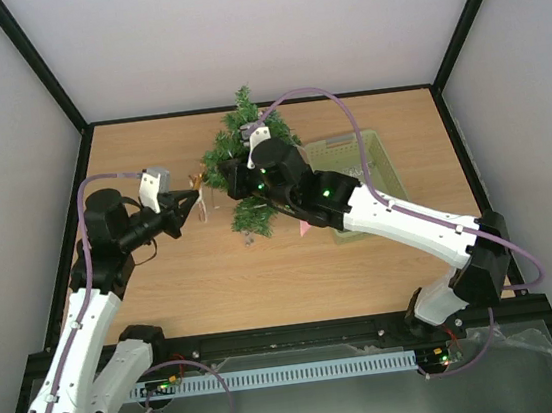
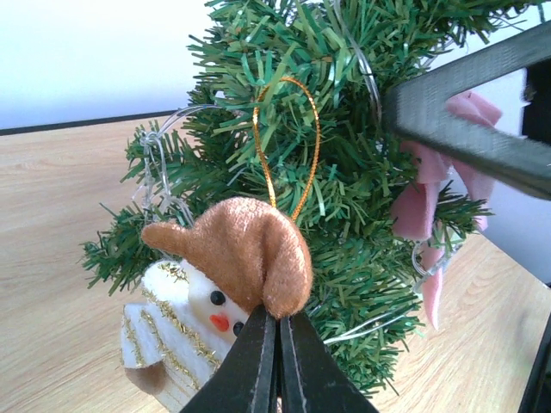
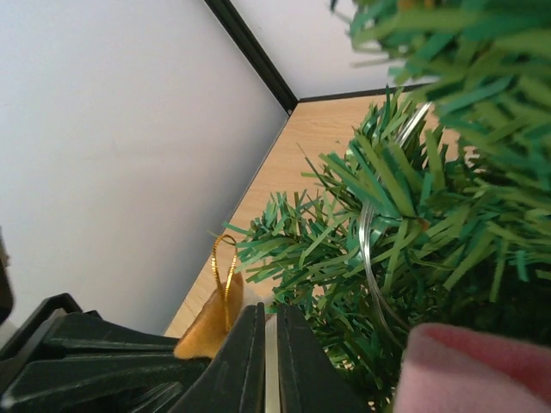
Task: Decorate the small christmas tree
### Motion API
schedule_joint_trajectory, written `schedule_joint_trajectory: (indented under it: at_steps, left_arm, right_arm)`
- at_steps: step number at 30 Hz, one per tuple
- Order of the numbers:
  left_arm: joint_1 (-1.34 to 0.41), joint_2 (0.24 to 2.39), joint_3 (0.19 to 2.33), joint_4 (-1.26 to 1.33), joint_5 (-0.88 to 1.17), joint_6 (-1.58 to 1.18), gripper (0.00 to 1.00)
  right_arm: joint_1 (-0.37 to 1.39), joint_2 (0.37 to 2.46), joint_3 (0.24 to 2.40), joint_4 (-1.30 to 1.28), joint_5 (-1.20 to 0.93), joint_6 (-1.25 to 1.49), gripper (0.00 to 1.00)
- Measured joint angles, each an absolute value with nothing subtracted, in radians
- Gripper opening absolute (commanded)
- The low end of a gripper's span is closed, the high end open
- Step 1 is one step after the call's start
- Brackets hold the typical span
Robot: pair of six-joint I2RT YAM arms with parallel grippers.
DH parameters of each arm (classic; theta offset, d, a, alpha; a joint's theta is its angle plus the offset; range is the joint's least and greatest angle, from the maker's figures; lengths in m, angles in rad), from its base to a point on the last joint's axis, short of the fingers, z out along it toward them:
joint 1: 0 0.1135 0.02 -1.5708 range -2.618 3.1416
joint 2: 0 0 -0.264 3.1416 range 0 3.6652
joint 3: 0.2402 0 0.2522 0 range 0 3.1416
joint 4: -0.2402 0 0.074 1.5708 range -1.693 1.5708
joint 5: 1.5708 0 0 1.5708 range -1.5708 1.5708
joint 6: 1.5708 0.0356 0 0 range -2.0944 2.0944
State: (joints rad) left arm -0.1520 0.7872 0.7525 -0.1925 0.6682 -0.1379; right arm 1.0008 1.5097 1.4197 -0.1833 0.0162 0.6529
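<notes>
1. The left tool has its jaws pressed together on the brown hat of a snowman ornament, which hangs from the pinch.
2. The ornament's gold loop stands up against the green needles of the small christmas tree.
3. The right tool has its jaws drawn nearly together, only a thin slit showing. It sits in among the tree's branches; I cannot tell whether a twig is caught between the jaws.
4. The tree is at the middle of the bench, toward the far edge, just left of the pale green basket.
5. A pink ribbon hangs in the branches by the right tool's finger.
</notes>
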Motion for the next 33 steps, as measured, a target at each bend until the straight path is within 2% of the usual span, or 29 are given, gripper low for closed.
schedule_joint_trajectory:
  at_steps: [6,18,33]
  left_arm:
    - [-0.152,0.815,0.756,-0.171,0.636,-0.138,0.02]
    - [-0.144,0.891,0.833,-0.139,0.624,-0.121,0.02]
    - [-0.11,0.991,0.871,-0.149,0.717,-0.057,0.02]
  right_arm:
    - [1.001,1.466,1.409,-0.183,0.026,0.651,0.13]
    - [1.001,1.338,1.328,-0.18,0.052,0.65,0.2]
    - [1.001,1.242,1.261,-0.18,0.087,0.594,0.21]
